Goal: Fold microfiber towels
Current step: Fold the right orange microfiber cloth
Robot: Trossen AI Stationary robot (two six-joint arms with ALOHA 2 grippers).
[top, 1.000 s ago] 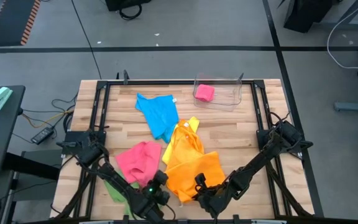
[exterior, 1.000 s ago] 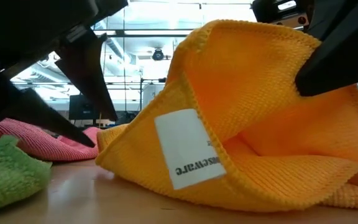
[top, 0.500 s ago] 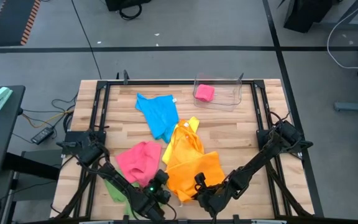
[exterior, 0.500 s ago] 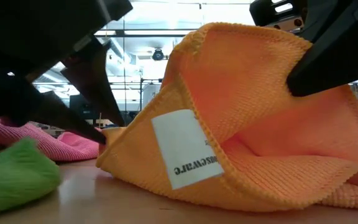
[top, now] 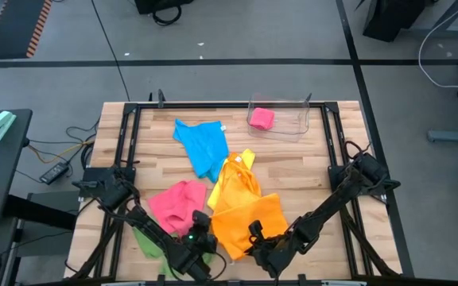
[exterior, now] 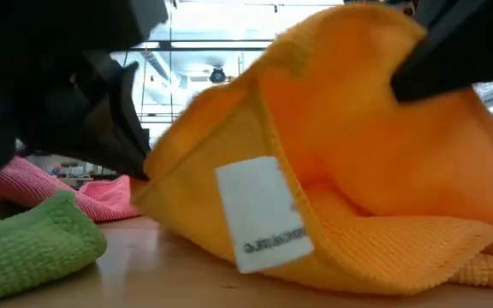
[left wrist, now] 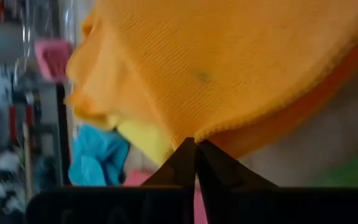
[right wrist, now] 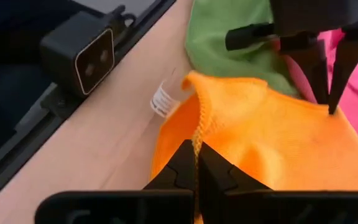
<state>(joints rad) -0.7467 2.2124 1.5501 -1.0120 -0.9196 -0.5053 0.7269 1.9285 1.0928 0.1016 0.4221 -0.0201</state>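
Observation:
An orange towel lies bunched at the table's near middle, with a white label on its near edge. My left gripper is shut on its near left edge, and my right gripper is shut on its near edge a little farther right. A pink towel and a green towel lie to the left. A yellow towel and a blue towel lie farther back. My left gripper pinches the orange towel's hemmed edge between its two fingers, slanting down from the near left. That edge is raised off the table; how many layers are held I cannot tell. My right gripper pinches the stitched edge close to the label corner, slanting down from the near right. The cloth rises like a tent to the fingers, and its lower folds rest on the table.
A clear plastic bin at the far edge holds a folded pink cloth. A small black camera sits at the table's near edge. Black frame rails run along both sides.
My left gripper has rolled and shut its fingers on the orange towel's near left edge, staying where it was. That edge and the towel's raised top have been drawn up a little. My right gripper has kept its hold.

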